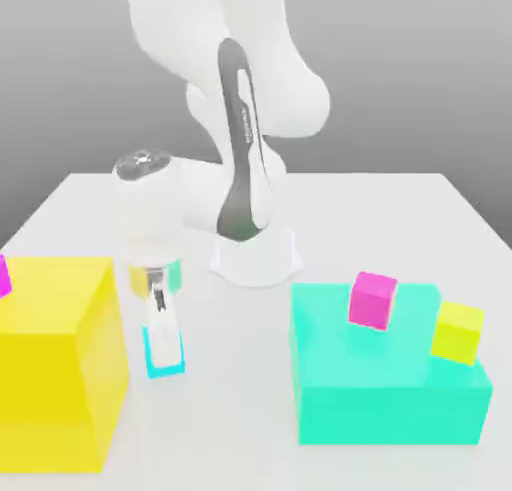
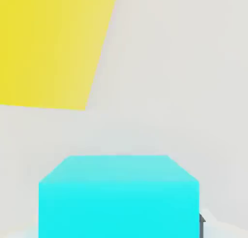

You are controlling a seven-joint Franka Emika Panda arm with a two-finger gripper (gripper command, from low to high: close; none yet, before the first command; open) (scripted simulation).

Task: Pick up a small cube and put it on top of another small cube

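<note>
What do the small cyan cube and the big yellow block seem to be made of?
The small cyan cube looks like smooth, matte plastic: flat, even color with no grain and crisp edges. The big yellow block could be painted wood or plastic; its plain faces show only soft shading, no grain or seams, so I can't tell which.

- Exterior view: camera stands off the arm, across the table (image 1: 230,419) from the arm base (image 1: 256,257); faces the gripper (image 1: 163,344), with the base beyond it; pitched moderately down.
- Range: well back; takes in the tool, much of the arm and blocks on both sides of the tool.
- Hand view: rides on the hand, faces down past the tool's working end; small cyan cube (image 2: 118,208) very near.
- Overlap: this cube, part of the big yellow block (image 1: 55,369) beside the tool, tabletop around the tool.
</note>
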